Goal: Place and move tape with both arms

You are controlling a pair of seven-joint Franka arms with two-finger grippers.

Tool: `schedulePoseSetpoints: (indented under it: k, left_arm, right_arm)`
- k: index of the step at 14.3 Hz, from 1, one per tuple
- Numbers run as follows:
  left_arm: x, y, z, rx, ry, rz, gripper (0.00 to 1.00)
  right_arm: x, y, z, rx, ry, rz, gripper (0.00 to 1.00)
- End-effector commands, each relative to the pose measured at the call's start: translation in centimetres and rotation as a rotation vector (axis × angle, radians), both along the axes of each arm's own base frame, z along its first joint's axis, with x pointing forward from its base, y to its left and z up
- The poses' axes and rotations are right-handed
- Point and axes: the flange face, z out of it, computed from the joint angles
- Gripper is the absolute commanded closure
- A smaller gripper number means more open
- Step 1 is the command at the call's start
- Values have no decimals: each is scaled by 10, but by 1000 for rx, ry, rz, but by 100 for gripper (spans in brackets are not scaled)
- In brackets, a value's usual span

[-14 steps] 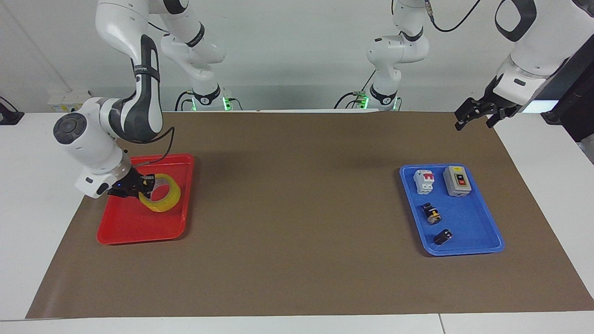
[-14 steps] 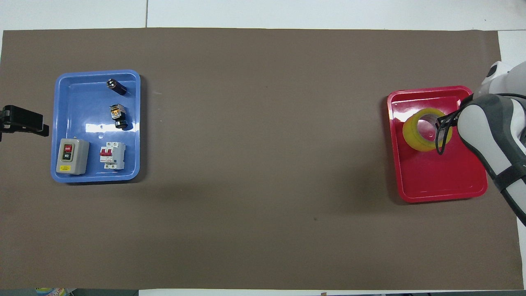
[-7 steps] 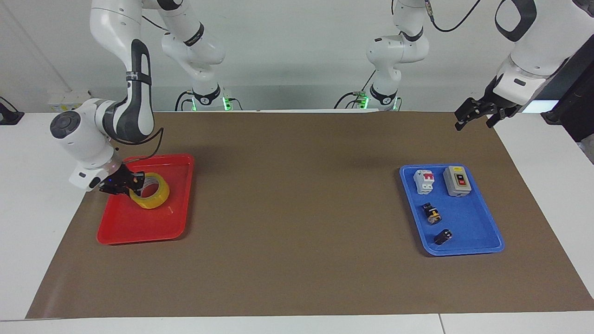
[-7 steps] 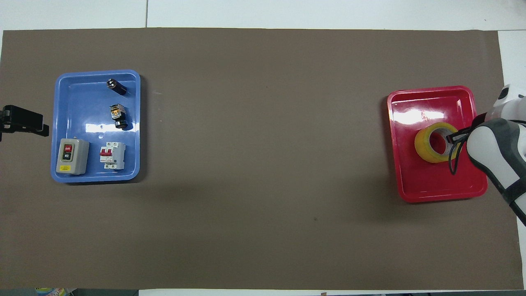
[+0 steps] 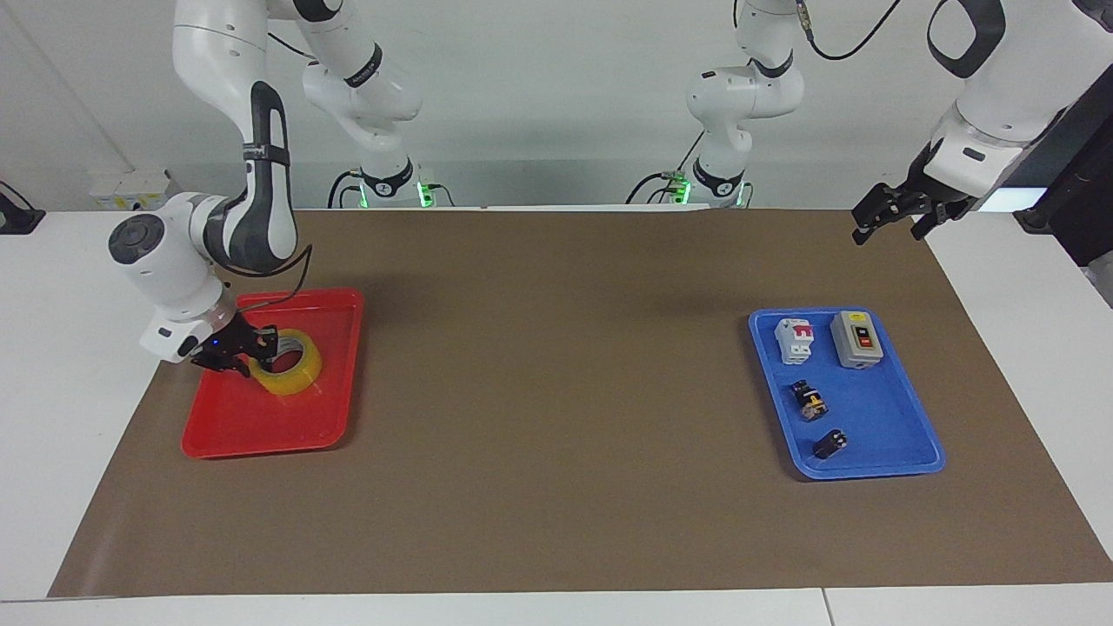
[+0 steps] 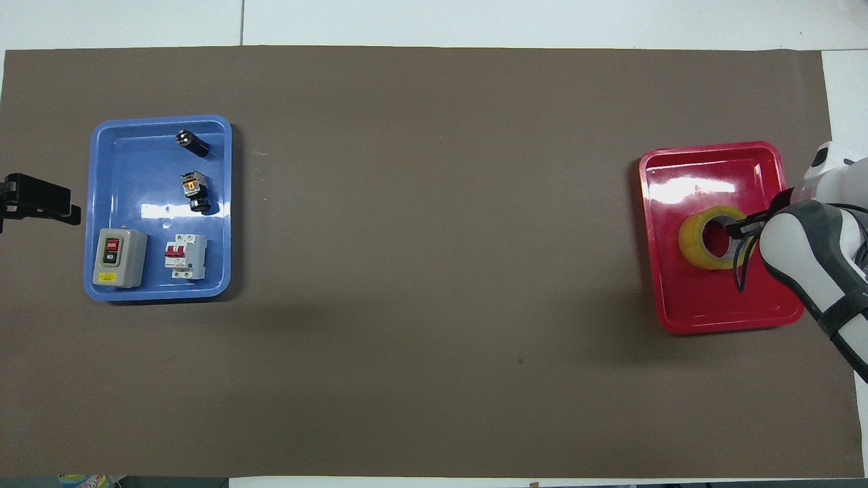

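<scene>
Yellow tape (image 5: 291, 372) flat in red tray (image 5: 261, 430), right end effector (image 5: 252, 348) releasing rim (left (image 5: 896, 213) waits, spread).

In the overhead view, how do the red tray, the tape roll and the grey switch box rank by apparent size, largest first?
1. red tray
2. tape roll
3. grey switch box
The last two look nearly alike, so their order is unsure.
</scene>
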Motion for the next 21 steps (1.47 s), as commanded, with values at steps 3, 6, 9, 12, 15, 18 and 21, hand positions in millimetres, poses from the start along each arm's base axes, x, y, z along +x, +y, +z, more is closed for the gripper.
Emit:
schedulePoseSetpoints:
  k: [3, 6, 9, 12, 15, 18, 21]
  left_arm:
    - [-8, 0, 2, -18, -2, -12, 0]
    - [-8, 0, 2, -18, -2, -12, 0]
    - [-8, 0, 2, -18, -2, -12, 0]
    - [-8, 0, 2, -18, -2, -12, 0]
    - [-8, 0, 2, -18, -2, -12, 0]
    - [-8, 0, 2, -18, -2, -12, 0]
    - [-8, -1, 2, -18, -2, -14, 0]
  right_arm:
    - [22, 34, 94, 15, 46, -36, 0]
    - [29, 65, 154, 13, 88, -104, 0]
    - [24, 84, 235, 5, 78, -189, 0]
    - [7, 87, 285, 9, 26, -193, 0]
    - [-22, 89, 302, 7, 67, -197, 0]
    - [-53, 92, 302, -2, 119, -198, 0]
    - [-42, 89, 307, -18, 86, -188, 0]
